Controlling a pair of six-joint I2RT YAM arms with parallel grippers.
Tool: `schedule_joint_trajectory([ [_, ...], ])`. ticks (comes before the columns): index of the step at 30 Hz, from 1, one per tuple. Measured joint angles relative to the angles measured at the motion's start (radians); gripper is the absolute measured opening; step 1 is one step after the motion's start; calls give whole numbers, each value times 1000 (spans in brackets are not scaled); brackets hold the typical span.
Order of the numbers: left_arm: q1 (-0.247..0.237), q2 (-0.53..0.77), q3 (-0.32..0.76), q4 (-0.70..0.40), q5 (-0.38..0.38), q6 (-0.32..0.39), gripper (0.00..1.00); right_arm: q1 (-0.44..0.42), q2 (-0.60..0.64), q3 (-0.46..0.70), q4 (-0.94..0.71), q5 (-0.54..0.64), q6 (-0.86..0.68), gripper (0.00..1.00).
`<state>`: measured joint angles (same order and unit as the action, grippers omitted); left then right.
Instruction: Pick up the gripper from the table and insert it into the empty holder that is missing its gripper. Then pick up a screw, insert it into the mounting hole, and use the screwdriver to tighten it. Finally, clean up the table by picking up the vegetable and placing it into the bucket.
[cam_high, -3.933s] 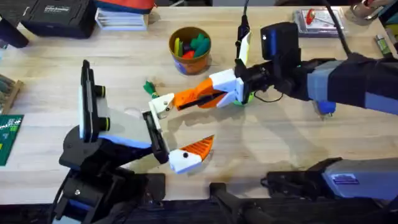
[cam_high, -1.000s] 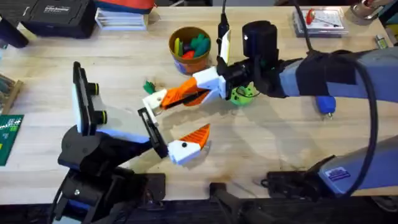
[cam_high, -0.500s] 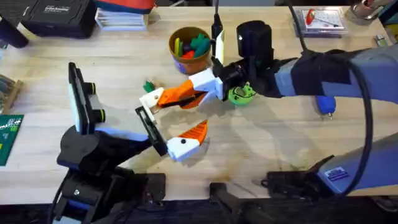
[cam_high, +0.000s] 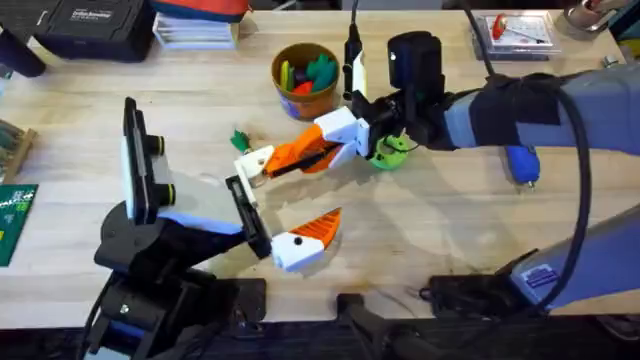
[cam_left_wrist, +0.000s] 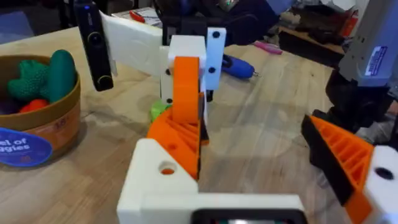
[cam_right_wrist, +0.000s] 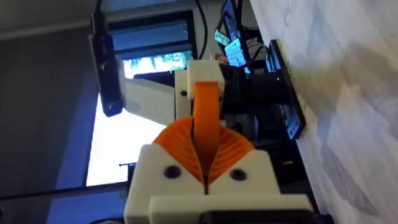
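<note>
Shifted slightly right since before: right tool (cam_high: 300, 157) clamped on the gripper (cam_high: 296, 154), at left tool (cam_high: 268, 208), spread wide, empty.

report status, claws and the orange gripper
Right claw shut on the gripper, pressed at the holder. Left claw open. Vegetable on table beside holder.

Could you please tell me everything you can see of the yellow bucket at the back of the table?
The bucket is small and round, ochre-yellow outside and orange inside, with a round blue label on its wall. It stands upright on the wooden table, and nothing grips it. Inside lie toy vegetables: a green one on top, with yellow and red pieces beside it.
</note>
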<state>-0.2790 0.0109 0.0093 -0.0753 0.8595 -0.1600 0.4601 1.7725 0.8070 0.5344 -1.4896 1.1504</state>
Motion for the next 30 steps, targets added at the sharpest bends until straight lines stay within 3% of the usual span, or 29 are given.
schedule_joint_trajectory([
  [8,1,0,0,0,-20,-13,987,13,0,0,11,76,19,6],
  [16,1,0,0,0,0,-11,987,-9,0,0,7,51,40,6],
  [30,3,0,0,0,-27,-37,986,87,-2,13,22,167,63,6],
])
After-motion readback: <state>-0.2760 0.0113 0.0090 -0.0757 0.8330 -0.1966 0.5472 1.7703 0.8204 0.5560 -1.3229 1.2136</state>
